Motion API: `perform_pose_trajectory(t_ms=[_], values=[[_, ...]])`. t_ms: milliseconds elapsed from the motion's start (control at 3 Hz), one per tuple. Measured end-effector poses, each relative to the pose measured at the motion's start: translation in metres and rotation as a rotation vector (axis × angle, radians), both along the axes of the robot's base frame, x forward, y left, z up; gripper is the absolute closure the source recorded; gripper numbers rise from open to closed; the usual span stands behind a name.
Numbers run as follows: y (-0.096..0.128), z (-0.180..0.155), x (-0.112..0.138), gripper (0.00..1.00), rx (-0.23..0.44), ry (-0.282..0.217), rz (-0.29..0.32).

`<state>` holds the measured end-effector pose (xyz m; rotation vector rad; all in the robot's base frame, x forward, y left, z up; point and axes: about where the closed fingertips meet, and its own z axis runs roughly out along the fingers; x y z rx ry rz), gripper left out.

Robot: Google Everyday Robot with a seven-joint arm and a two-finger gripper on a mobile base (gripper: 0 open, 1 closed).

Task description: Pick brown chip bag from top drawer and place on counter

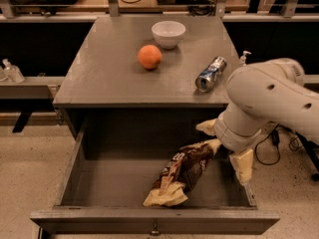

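The brown chip bag [182, 172] lies crumpled and slanted in the open top drawer [149, 220], right of its middle, with pale ends toward the front and the back right. My gripper [225, 146] hangs over the drawer's right side, just right of the bag's upper end. Its pale fingers [242, 165] are spread apart and hold nothing. The big white arm comes in from the right. The grey counter [109, 78] lies above the drawer.
On the counter stand a white bowl [168, 34] at the back, an orange [149, 57] in the middle, and a soda can [210, 73] lying on its side near the right edge. Cables run on the floor at right. Bottles [11, 71] stand on a left shelf.
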<state>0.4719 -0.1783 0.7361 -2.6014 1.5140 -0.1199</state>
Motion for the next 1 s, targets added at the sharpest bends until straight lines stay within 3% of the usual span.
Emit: perform_pose_trajectory(t_ms=[333,1000], values=[[0.006,-0.036,0.002,0.00,0.041,0.022,0.120],[0.043,-0.101,0.008,0.41,0.113,0.100,0.256]])
